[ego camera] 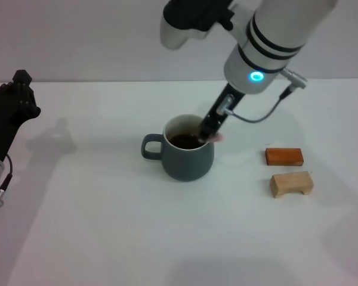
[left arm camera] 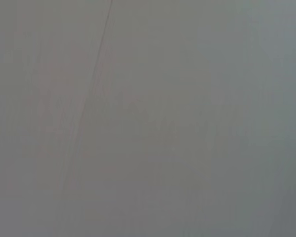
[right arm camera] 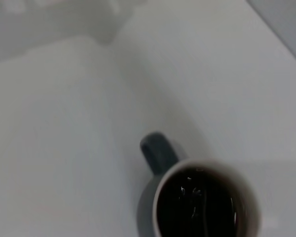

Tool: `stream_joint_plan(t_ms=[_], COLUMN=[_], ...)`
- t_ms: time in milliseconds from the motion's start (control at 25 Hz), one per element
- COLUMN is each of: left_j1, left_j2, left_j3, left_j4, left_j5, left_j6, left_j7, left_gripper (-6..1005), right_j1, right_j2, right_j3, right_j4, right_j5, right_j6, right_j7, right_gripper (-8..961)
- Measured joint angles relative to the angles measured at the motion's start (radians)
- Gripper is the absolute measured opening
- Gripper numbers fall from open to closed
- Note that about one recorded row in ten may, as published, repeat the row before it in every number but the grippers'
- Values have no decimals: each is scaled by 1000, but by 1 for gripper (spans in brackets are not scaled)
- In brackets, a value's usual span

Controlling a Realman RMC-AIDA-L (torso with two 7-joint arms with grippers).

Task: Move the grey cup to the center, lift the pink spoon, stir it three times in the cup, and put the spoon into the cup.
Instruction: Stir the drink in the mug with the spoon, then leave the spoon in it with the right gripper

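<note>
The grey cup (ego camera: 188,156) is seen near the middle of the counter (ego camera: 95,226), upright, with its handle turned toward the robot's left and dark liquid inside. The right gripper (ego camera: 210,134) is held right over the cup's far right rim, reaching down at a slant. A bit of the pink spoon (ego camera: 216,137) can be made out at the jaws, just beside the rim — whether the jaws are closed on it or letting go cannot be told, as the tips are partly hidden by the cup. How the spoon's long axis lies to the slant of the gripper cannot be made out either.

Whether the stirring step is in hand or ending cannot be told. The spoon is already inside the cup's mouth, so the coming move may be a small one, kept within the rim, or it may be to leave the spoon there and draw the gripper away.

The left gripper (ego camera: 18,98) is parked far off at the counter's left edge — how its jaws stand cannot be told. Two wooden blocks (ego camera: 291,173) lie close together on the right.
</note>
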State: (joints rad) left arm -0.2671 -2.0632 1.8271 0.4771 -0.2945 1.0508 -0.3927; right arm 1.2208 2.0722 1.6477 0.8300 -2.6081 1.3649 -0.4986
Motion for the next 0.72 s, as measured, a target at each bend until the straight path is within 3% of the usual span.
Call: stream_joint_plan(t_ms=[240,360,400,600,680,720], left_j1=[-6,-7,-7,-2,0,0], left_j2=[1,1,2,2,2,2], left_j3=[0,-1,-1,-1,0,0], left_j4=[-3,-4,-5,-5,-6,-7], left_j5=[0,0,0,0,0,0], left_j6=[0,0,0,0,0,0], left_j7=[0,2,6,9,9,9], left_gripper=[-2,-2,-2,-2,-2,-2], right_j1=[-13,-90,-90,-366,-500,-616], right_j2=[4,5,5,6,10,12], right_j3=[-53,-165,-165,-353,-392,-422], right_j4=[95,205,205,404,454,483], right_j5=[48,99,99,41,-8,-31], right_j6=[-156,-327,-327,-707,-875,-1029], right_j7=[-8,-4,-4,32,60,88], right_gripper=[356,356,356,355,355,355])
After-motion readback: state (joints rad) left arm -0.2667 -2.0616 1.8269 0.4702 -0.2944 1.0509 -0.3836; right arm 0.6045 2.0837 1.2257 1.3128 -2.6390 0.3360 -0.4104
